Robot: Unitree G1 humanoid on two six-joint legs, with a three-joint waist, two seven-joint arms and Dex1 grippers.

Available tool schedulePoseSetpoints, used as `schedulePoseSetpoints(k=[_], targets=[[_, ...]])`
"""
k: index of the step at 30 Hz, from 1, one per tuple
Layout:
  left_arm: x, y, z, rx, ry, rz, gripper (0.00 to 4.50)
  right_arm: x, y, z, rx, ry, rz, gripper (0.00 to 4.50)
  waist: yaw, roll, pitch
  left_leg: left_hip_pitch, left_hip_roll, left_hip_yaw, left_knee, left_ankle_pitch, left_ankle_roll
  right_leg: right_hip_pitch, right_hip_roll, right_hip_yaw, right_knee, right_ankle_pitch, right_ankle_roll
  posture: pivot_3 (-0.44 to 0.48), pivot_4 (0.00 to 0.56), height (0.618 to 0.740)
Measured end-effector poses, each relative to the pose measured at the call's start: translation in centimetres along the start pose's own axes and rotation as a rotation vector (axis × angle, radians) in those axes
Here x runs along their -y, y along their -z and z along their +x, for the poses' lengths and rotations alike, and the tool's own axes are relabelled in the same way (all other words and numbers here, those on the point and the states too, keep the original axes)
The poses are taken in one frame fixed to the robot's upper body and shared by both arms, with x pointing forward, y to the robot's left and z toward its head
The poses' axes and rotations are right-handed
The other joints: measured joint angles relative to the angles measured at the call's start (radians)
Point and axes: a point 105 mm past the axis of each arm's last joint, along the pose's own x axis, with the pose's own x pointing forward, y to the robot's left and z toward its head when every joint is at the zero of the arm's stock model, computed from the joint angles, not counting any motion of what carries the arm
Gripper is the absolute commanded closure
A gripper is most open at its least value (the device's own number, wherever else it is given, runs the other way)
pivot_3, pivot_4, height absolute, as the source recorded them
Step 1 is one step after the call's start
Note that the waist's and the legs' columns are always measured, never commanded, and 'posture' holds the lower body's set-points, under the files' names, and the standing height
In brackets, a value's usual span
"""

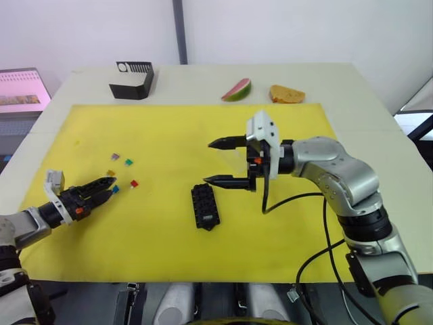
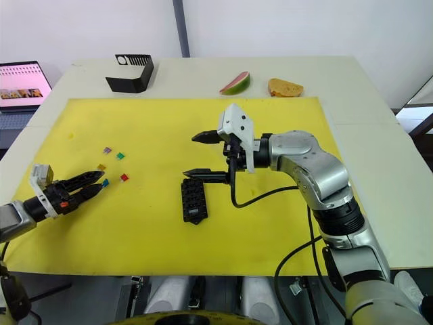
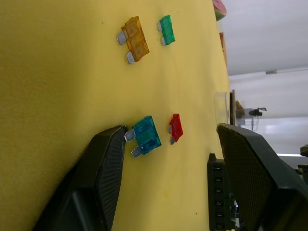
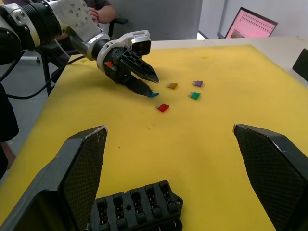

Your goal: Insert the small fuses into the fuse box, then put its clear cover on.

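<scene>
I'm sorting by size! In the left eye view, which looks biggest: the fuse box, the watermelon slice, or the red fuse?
1. fuse box
2. watermelon slice, though it lies farther from the camera, so these two are unsure.
3. red fuse, clearly smallest.

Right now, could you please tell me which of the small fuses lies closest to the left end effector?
The blue fuse: it lies right at the open left end effector's fingertips, while the red, tan, teal and purple fuses lie farther off.
</scene>
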Motion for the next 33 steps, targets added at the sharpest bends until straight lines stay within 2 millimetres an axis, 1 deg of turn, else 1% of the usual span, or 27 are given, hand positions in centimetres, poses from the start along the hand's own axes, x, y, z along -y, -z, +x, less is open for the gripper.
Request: schedulePoseSetpoints(k=[2, 5, 9, 10, 22, 24, 26, 27, 28, 29, 31, 32, 33], targets=[[0.0, 0.0, 0.0, 0.000, 0.000, 0.000, 1.34, 0.0, 0.0, 0.0, 0.000, 0.000, -0.001, 0.00, 0.000, 0.000, 0.000, 0.000, 0.000, 0.000, 0.000, 0.000, 0.000, 0.000, 0.000, 0.000, 0.000, 0.000, 0.000, 0.000, 0.150, 0.740], [-0.1, 0.0, 0.0, 0.001, -0.004, 0.000, 2.15, 0.1, 0.0, 0.0, -0.004, 0.004, -0.006, 0.00, 0.000, 0.000, 0.000, 0.000, 0.000, 0.000, 0.000, 0.000, 0.000, 0.000, 0.000, 0.000, 0.000, 0.000, 0.000, 0.000, 0.150, 0.740], [-0.3, 0.2, 0.1, -0.001, -0.010, -0.002, 4.28, 0.2, 0.0, -0.1, -0.005, 0.008, -0.015, 0.00, -0.004, 0.000, 0.000, 0.000, 0.000, 0.000, 0.000, 0.000, 0.000, -0.001, 0.000, 0.000, 0.000, 0.000, 0.000, 0.000, 0.150, 0.740], [-0.3, 0.2, 0.1, -0.001, -0.008, -0.002, 4.40, 0.2, 0.0, -0.1, -0.005, 0.008, -0.016, 0.00, -0.005, 0.000, 0.000, 0.000, 0.000, 0.000, -0.001, 0.000, 0.000, -0.001, 0.000, 0.000, 0.000, 0.000, 0.000, 0.000, 0.150, 0.740], [-0.3, -0.2, -0.4, 0.003, -0.019, 0.011, 4.40, 0.1, 0.1, -0.1, -0.005, -0.005, -0.018, 0.00, -0.012, 0.000, 0.000, 0.000, 0.000, 0.000, -0.001, 0.000, -0.001, -0.002, 0.000, 0.000, 0.000, 0.000, 0.000, 0.000, 0.150, 0.740], [-0.1, -0.4, -0.7, 0.013, -0.015, 0.013, 4.40, 0.1, 0.2, -0.1, -0.004, -0.002, -0.013, 0.00, -0.013, 0.000, 0.000, -0.001, 0.000, 0.000, -0.002, 0.000, -0.001, -0.002, 0.000, 0.000, 0.000, 0.000, 0.000, 0.000, 0.150, 0.740], [0.6, -1.1, -1.2, 0.039, 0.003, 0.012, 4.40, 0.0, 0.2, -0.2, 0.003, 0.006, -0.003, 0.00, -0.013, -0.002, 0.001, -0.002, 0.001, 0.000, -0.001, 0.000, -0.001, -0.003, 0.000, 0.000, 0.000, 0.000, 0.000, 0.000, 0.150, 0.740], [1.2, -1.7, -1.5, 0.059, 0.017, 0.023, 4.40, 0.0, 0.3, -0.3, 0.011, 0.011, 0.008, 0.00, -0.013, -0.003, 0.001, -0.002, 0.001, 0.000, -0.002, 0.000, -0.001, -0.003, 0.000, 0.000, 0.000, 0.000, 0.000, 0.000, 0.150, 0.740], [2.3, -2.3, -1.8, 0.074, 0.045, 0.042, 4.40, -0.1, 0.2, -0.3, 0.030, 0.018, 0.034, 0.00, -0.013, -0.004, 0.001, -0.003, 0.001, 0.000, -0.002, 0.000, -0.001, -0.004, 0.000, 0.000, 0.000, 0.000, 0.000, 0.000, 0.150, 0.740], [3.9, -3.0, -1.8, 0.086, 0.089, 0.077, 4.40, -0.1, 0.2, -0.5, 0.055, 0.029, 0.065, 0.00, -0.012, -0.005, 0.001, -0.004, 0.001, 0.000, -0.001, 0.000, -0.001, -0.004, 0.000, 0.000, 0.000, 0.000, 0.000, 0.000, 0.150, 0.740], [7.9, -4.0, -1.8, 0.106, 0.193, 0.187, 4.40, -0.2, -0.1, -0.3, 0.100, 0.040, 0.114, 0.00, -0.007, -0.005, 0.002, -0.005, 0.001, 0.000, -0.001, 0.000, -0.001, -0.005, 0.000, 0.000, 0.000, 0.000, 0.000, 0.000, 0.150, 0.740], [9.2, -4.1, -1.5, 0.108, 0.223, 0.239, 4.40, -0.3, -0.4, -0.3, 0.120, 0.048, 0.131, 0.00, -0.006, -0.005, 0.002, -0.005, 0.001, 0.000, -0.001, 0.000, -0.001, -0.004, 0.000, 0.000, -0.001, 0.000, 0.000, 0.000, 0.150, 0.740], [10.6, -4.0, -0.7, 0.113, 0.255, 0.292, 4.40, -0.2, -0.7, -0.4, 0.148, 0.064, 0.158, 0.00, -0.003, -0.005, 0.001, -0.004, 0.000, 0.000, -0.001, 0.000, -0.001, -0.004, 0.000, 0.000, -0.001, 0.000, 0.000, 0.000, 0.150, 0.740]])
